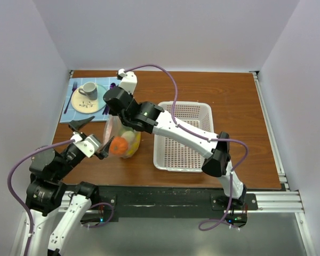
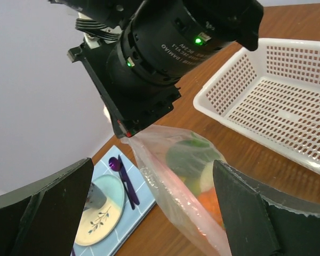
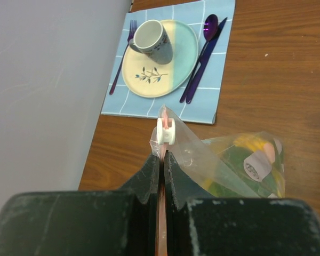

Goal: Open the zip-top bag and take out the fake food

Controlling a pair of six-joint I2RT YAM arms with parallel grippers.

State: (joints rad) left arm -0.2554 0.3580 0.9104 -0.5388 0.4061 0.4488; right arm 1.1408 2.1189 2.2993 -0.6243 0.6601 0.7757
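The zip-top bag (image 1: 124, 140) hangs tilted over the table, clear with a pink zip strip. My right gripper (image 3: 161, 160) is shut on that strip just behind the white slider (image 3: 165, 132). The same gripper (image 2: 126, 129) shows in the left wrist view, pinching the bag's top corner. The fake food sits inside the bag: an orange (image 1: 118, 146), a white oblong piece (image 3: 258, 165), green (image 2: 188, 159) and yellow (image 3: 249, 143) pieces. My left gripper (image 1: 100, 130) stands wide open beside the bag. The bag's zip edge (image 2: 176, 197) runs between its fingers (image 2: 48, 208); I cannot tell if they touch.
A white perforated basket (image 1: 188, 160) sits right of the bag. At the back left lies a blue placemat (image 1: 72, 109) with a plate (image 1: 89, 105), a cup (image 1: 89, 90) and purple cutlery (image 3: 200, 58). A wall runs close along the left.
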